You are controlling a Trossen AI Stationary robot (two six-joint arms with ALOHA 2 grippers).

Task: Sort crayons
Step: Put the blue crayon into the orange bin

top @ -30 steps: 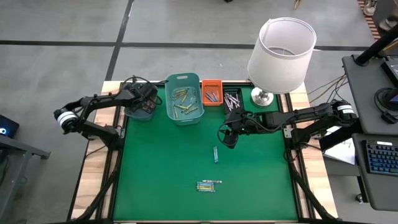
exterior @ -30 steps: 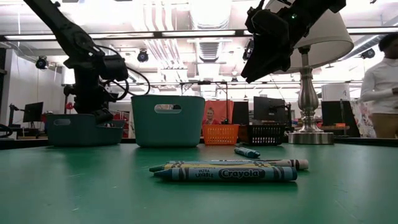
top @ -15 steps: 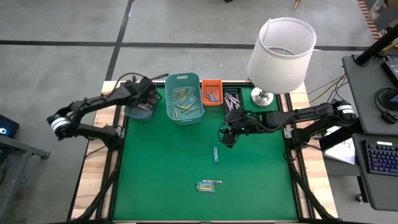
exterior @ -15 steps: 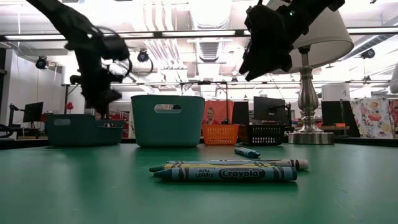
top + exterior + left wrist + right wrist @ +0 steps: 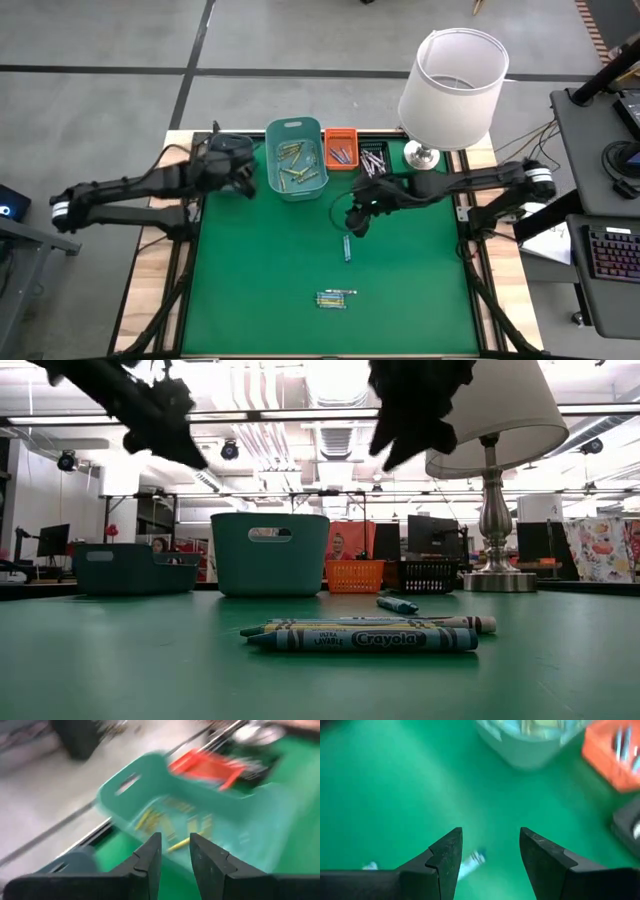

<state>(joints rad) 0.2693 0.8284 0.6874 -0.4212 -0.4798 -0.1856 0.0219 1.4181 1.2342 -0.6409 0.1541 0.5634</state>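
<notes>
A blue crayon [image 5: 347, 248] lies alone on the green mat, and also shows in the low view [image 5: 397, 603] and the right wrist view [image 5: 470, 861]. A small heap of crayons [image 5: 335, 298] lies nearer the front edge [image 5: 365, 638]. My right gripper [image 5: 356, 222] hangs open above the mat, just beyond the lone blue crayon [image 5: 490, 837]. My left gripper [image 5: 243, 176] hangs slightly open and empty beside the large teal bin [image 5: 297, 160], which holds yellow-green crayons [image 5: 170, 822].
An orange bin [image 5: 341, 148] and a black bin [image 5: 374, 158] with crayons stand at the far edge, right of the teal bin. A smaller dark teal bin [image 5: 222, 182] lies partly under my left arm. A lamp [image 5: 455, 80] stands at the far right.
My left gripper has risen from over the small dark teal bin and swung toward the table's right, to the large teal bin's side. My right gripper has gone a little toward the left and near edges, closer to the lone blue crayon. The crayons have not moved.
</notes>
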